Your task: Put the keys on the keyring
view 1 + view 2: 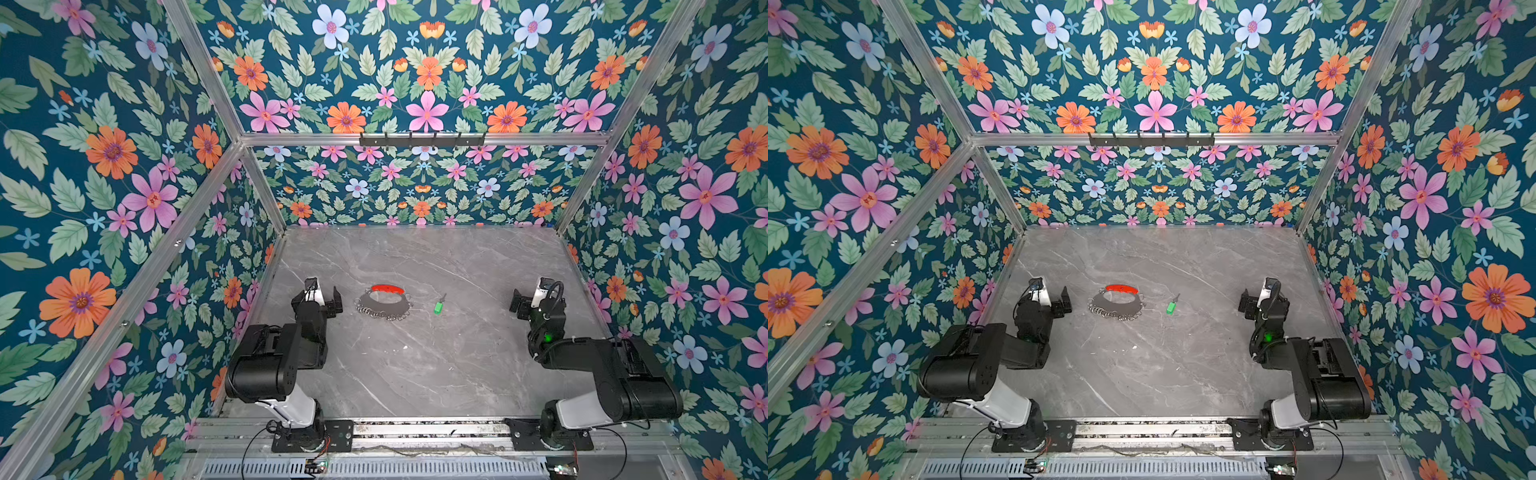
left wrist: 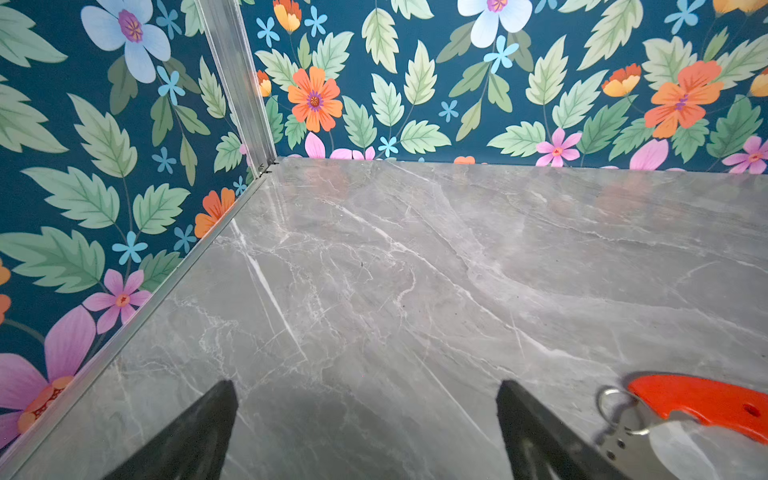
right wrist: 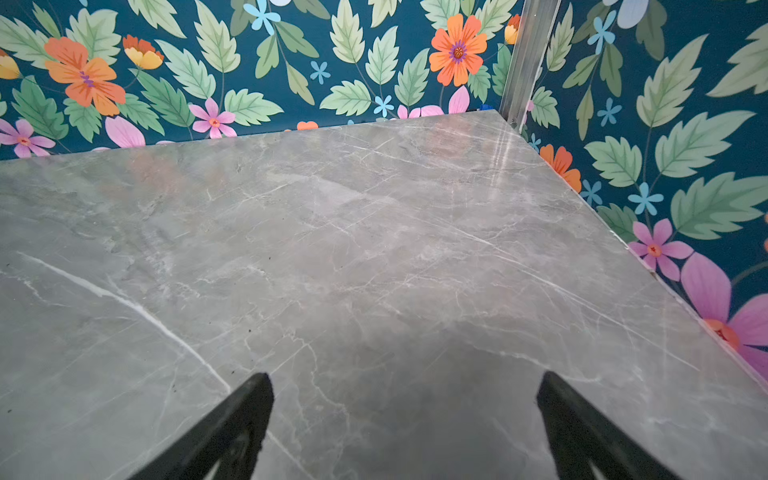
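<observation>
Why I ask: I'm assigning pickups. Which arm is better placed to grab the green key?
Probably right. The key lies nearer the right gripper, bare table between them; the keyring sits between it and the left gripper. Both are open.

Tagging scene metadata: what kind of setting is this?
Probably a lab robot cell, not a home: aluminium frame holding floral wallpaper walls, left arm and right arm bolted to a rail.

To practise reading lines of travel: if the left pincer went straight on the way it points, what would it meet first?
The way looks free: only bare marble table lies ahead of the left pincer, then probably the flowered back wall. The keyring sits off to one side.
</observation>
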Action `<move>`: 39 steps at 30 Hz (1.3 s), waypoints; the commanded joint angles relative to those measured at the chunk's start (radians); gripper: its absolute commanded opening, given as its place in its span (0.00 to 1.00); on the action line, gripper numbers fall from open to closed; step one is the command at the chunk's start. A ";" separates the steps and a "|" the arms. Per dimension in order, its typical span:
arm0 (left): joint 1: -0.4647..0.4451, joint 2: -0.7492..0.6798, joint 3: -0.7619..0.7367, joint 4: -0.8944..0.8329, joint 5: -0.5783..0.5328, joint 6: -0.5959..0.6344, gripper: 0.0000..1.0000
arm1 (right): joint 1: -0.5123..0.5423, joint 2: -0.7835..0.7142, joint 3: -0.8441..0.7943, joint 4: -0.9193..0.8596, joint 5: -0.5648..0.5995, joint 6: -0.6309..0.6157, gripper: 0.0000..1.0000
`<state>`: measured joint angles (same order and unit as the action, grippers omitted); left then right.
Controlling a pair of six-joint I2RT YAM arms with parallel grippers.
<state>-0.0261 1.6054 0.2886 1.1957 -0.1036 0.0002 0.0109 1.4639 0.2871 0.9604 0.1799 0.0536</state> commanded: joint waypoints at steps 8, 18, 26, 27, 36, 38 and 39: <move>0.002 0.000 0.003 0.021 0.005 -0.002 1.00 | 0.001 -0.005 0.003 0.001 -0.026 0.003 0.99; 0.002 -0.001 0.003 0.021 0.005 -0.002 1.00 | 0.001 -0.005 0.003 0.000 -0.025 0.003 0.99; 0.002 0.000 0.003 0.021 0.006 -0.002 1.00 | 0.000 -0.004 0.003 0.001 -0.025 0.003 0.99; 0.001 0.000 0.002 0.021 0.005 -0.002 1.00 | 0.001 -0.005 0.003 0.000 -0.025 0.002 0.99; 0.002 0.000 0.002 0.021 0.005 -0.002 1.00 | 0.000 -0.005 -0.002 0.011 -0.021 -0.002 0.99; 0.002 0.000 0.003 0.021 0.005 -0.002 1.00 | 0.000 -0.005 -0.004 0.014 -0.023 -0.003 0.99; 0.001 0.001 0.002 0.021 0.006 -0.002 1.00 | 0.000 -0.005 -0.005 0.014 -0.022 -0.004 0.99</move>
<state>-0.0261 1.6054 0.2886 1.1957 -0.1036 0.0002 0.0109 1.4639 0.2852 0.9405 0.1581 0.0532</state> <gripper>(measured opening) 0.998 0.991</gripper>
